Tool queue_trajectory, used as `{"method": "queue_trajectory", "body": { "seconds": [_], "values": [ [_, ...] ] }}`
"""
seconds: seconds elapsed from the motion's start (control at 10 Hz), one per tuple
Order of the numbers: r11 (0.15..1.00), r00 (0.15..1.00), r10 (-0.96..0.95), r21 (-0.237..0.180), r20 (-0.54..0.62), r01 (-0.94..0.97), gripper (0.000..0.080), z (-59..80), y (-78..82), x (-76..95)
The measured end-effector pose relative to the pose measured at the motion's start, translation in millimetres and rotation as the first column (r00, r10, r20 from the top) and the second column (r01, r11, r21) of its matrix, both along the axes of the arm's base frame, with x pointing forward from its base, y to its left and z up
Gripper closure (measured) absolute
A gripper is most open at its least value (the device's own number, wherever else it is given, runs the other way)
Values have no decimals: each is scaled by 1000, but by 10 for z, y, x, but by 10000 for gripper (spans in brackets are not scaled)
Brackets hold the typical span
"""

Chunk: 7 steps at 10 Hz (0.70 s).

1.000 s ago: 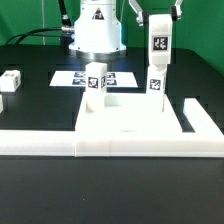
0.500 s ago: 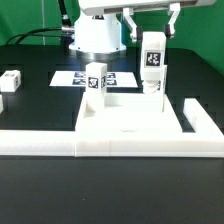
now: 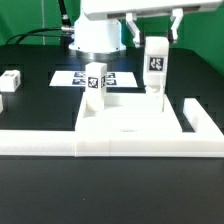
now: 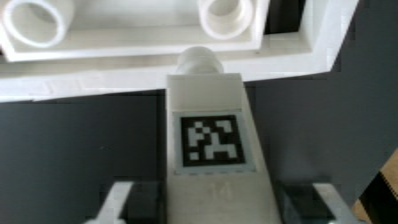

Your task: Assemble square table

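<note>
The square table's white slab (image 3: 125, 122) lies flat in the middle, inside the border rail. One tagged leg (image 3: 95, 80) stands upright at its far corner on the exterior view's left. My gripper (image 3: 156, 40) is shut on a second tagged leg (image 3: 157, 64), held upright in the air in front of a third leg, which stands at the slab's far corner on the exterior view's right. The held leg's lower end is in the air above the slab's edge. In the wrist view this leg (image 4: 214, 130) runs out from between my fingers (image 4: 121, 202) toward the slab (image 4: 134, 60), short of a round hole (image 4: 228, 14). A fourth leg (image 3: 8, 81) lies far off on the exterior view's left.
A long low white border rail (image 3: 40, 143) runs along the front, with a raised arm (image 3: 198, 115) on the exterior view's right of the slab. The marker board (image 3: 68, 78) lies flat behind the slab. The robot base (image 3: 97, 35) stands at the back.
The hand above the held leg has moved down. The leg drifted slightly to the exterior view's left and back to the right, staying in the air in front of the leg at the slab's far corner.
</note>
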<state>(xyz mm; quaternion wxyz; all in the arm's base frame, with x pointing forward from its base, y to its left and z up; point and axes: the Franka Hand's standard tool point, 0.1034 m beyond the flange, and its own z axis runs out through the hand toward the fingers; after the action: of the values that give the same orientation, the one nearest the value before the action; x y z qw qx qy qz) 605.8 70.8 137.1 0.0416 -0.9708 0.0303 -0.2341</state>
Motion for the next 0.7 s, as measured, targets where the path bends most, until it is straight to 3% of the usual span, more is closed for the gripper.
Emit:
{"method": "queue_trajectory", "body": {
  "seconds": [0.2, 0.7],
  "values": [
    [1000, 1000, 4, 2, -2, -4, 506, -57, 59, 49],
    [1000, 1000, 3, -7, -21, -3, 506, -229, 38, -19]
  ]
}}
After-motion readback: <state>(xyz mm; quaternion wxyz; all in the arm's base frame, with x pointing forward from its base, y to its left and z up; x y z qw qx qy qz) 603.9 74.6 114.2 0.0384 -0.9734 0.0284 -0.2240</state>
